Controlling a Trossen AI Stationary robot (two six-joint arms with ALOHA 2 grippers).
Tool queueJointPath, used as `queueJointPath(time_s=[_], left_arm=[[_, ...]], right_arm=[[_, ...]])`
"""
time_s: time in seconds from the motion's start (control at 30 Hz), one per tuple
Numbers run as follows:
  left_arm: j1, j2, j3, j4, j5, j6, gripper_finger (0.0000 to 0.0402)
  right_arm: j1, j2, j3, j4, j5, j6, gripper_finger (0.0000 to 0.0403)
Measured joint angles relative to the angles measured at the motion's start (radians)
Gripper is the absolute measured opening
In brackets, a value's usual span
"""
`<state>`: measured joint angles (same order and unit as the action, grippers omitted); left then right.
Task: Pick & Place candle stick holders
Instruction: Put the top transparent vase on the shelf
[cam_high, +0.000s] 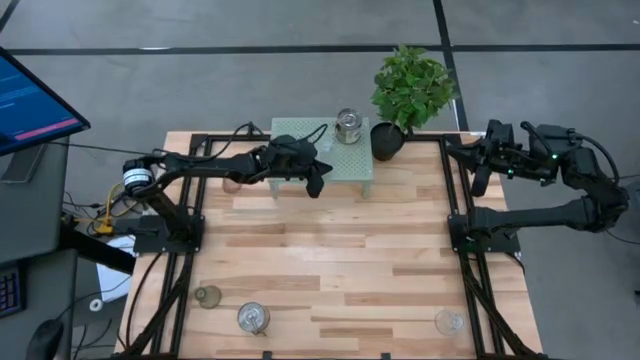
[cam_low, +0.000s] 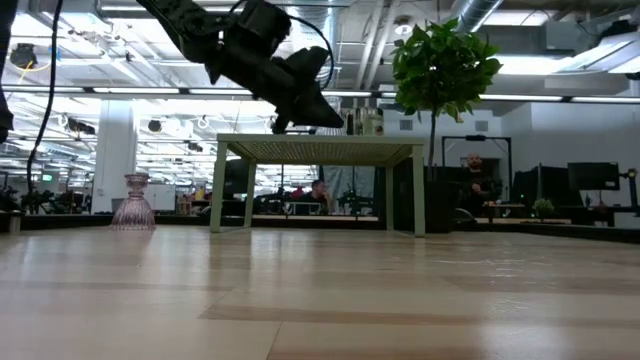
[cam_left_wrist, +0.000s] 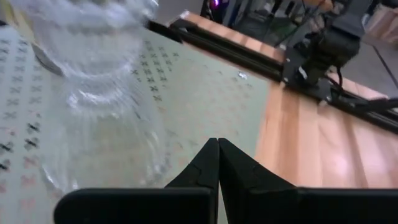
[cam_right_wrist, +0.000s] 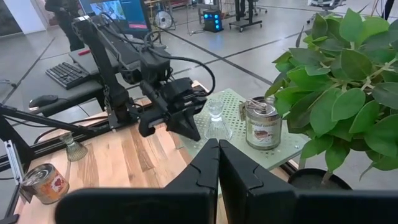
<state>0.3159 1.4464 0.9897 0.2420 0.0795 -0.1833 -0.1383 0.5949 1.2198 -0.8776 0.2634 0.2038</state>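
Observation:
My left gripper (cam_high: 314, 186) is shut and empty. It hovers at the near edge of the mint-green stand (cam_high: 350, 165), just beside a clear glass holder (cam_right_wrist: 216, 118) that stands on the stand top and looms close in the left wrist view (cam_left_wrist: 93, 74). An opened tin can (cam_high: 347, 127) also stands on the stand. A pinkish glass holder (cam_low: 133, 203) stands on the table under my left arm. A greenish glass holder (cam_high: 208, 297), a second opened tin can and a second clear glass holder (cam_high: 449, 322) stand near the table's near edge. My right gripper (cam_high: 484, 168) is shut and empty at the far right.
A black plant pot (cam_high: 387, 140) with a leafy plant (cam_high: 412, 85) stands just right of the stand at the far edge. Black frame rails (cam_high: 460, 220) run along the table's left and right sides. Bare wood (cam_high: 340, 260) lies across the middle of the table.

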Motion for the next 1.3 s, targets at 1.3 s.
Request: queueJointPath(time_s=[1.3], left_arm=[[0.242,0.012,0.000,0.057,-0.020,0.075,0.0003]], right_arm=[[0.000,0.000,0.000,-0.005,0.000,0.007,0.0000]])
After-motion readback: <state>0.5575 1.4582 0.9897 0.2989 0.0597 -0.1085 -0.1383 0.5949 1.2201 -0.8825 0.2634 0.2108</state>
